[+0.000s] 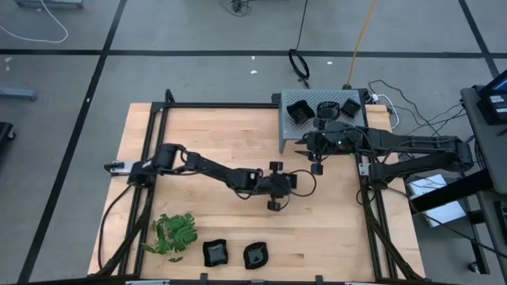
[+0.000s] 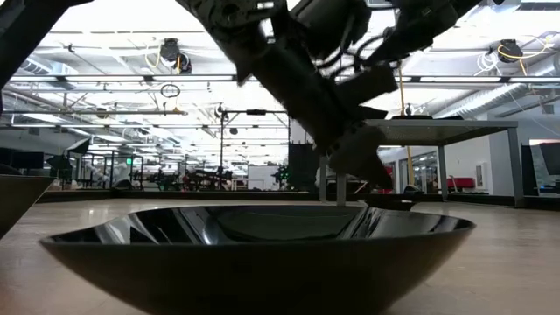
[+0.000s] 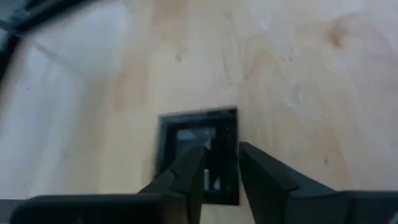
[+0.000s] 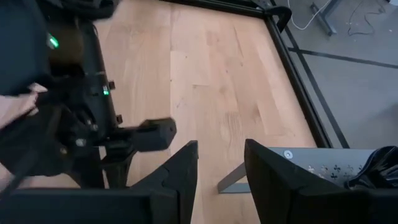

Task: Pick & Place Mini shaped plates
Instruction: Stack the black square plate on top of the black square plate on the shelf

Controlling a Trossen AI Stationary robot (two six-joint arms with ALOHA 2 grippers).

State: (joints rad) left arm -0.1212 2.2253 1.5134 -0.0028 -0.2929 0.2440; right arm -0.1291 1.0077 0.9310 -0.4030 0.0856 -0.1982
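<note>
Left hand [image 3: 219, 171] has just let go of a square black plate [image 3: 200, 152] — right hand [image 4: 221, 163] released; no writing legible.

Dark jointed arms [image 1: 214, 168] — green lights

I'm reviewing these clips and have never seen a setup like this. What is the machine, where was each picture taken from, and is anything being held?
It is a robot with two dark jointed arms, each ending in a two-finger pincer, working over a wooden table.

One picture looks straight down on the table. One sits at table-top height, so a nearby black plate fills it. The other two come from cameras on each wrist.

The left pincer, near the table's middle, is opening around the rim of a small square plate. The right pincer is open and empty, beside the grey box, which already holds several black plates.

At the table's near edge lie two more plates and a green sprig.
</note>
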